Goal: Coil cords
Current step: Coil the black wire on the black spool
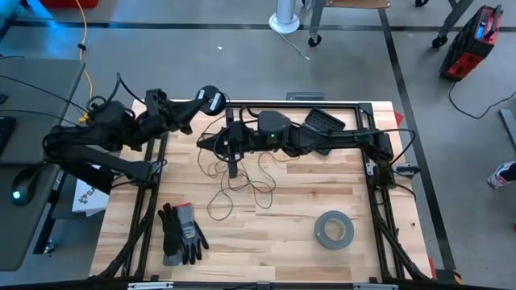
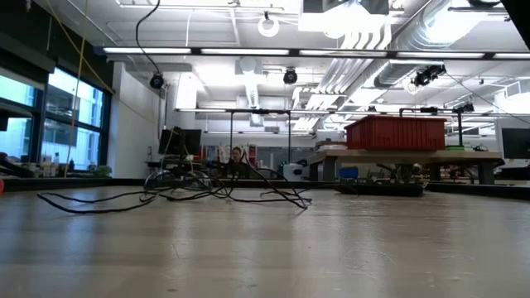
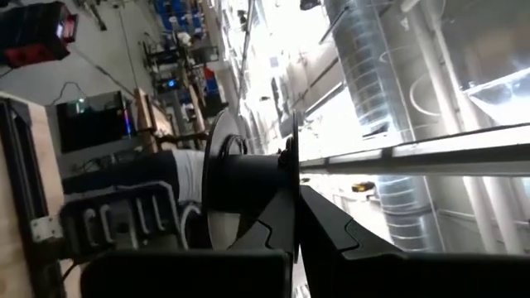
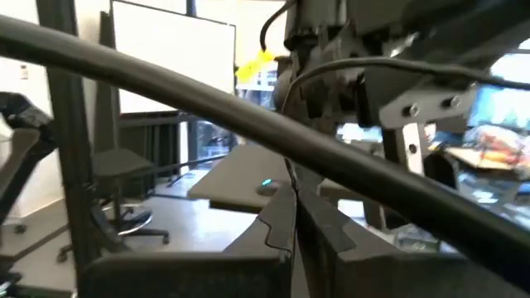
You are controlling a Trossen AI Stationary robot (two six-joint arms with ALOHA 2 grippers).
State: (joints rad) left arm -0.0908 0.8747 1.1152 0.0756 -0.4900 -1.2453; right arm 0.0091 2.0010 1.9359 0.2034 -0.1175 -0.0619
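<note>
Black spool [image 1: 210, 99] clamped in left pincer [image 1: 196, 105], right pincer [image 1: 219, 139] pinching thin cord [image 1: 242, 184], grey tape roll [image 1: 334, 229] apart

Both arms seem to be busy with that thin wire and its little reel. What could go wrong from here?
1. The thin dark wire lies in loose crossing loops on the wooden table; pulling could tighten them into a knot.
2. The left pincer holds the small round black spool only by its rim, so it might slip.
3. The right pincer is shut on one strand, which may slide out.
</note>
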